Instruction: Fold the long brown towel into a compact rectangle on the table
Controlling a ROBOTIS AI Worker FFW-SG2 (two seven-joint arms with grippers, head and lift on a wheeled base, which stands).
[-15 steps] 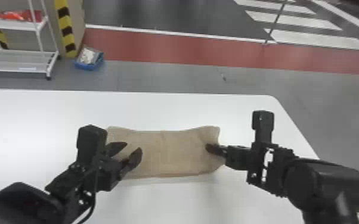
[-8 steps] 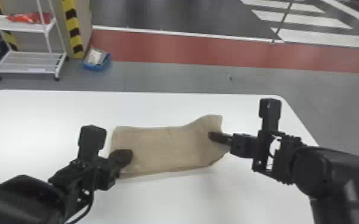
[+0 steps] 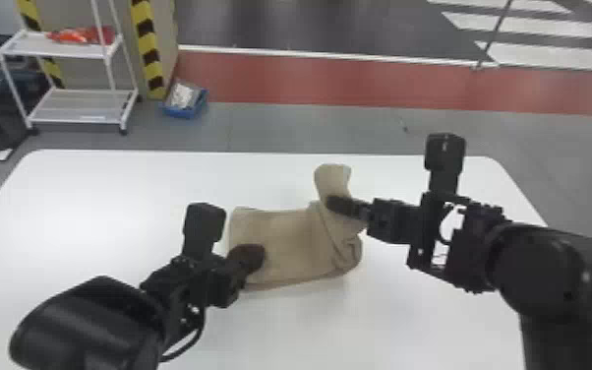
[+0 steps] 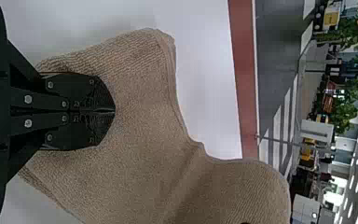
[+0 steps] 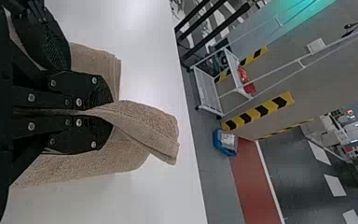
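- So our right hand (image 5: pixel 111 112) is now pinching the towel (image 3: pixel 285 236) and has pulled its right end up and inward; it was lying flat a second ago.
- Our left hand (image 4: pixel 113 111) has gone from spread to pressed together, on top of the left end, which looks like pinning.
- Towel's mid-table (image 3: pixel 88 211), one flap sticking up. We'd call it a fold in progress; that flap could land crooked.

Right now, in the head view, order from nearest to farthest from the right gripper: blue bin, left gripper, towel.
1. Towel: in the right gripper
2. Left gripper: to its left
3. Blue bin: left, on the floor beyond
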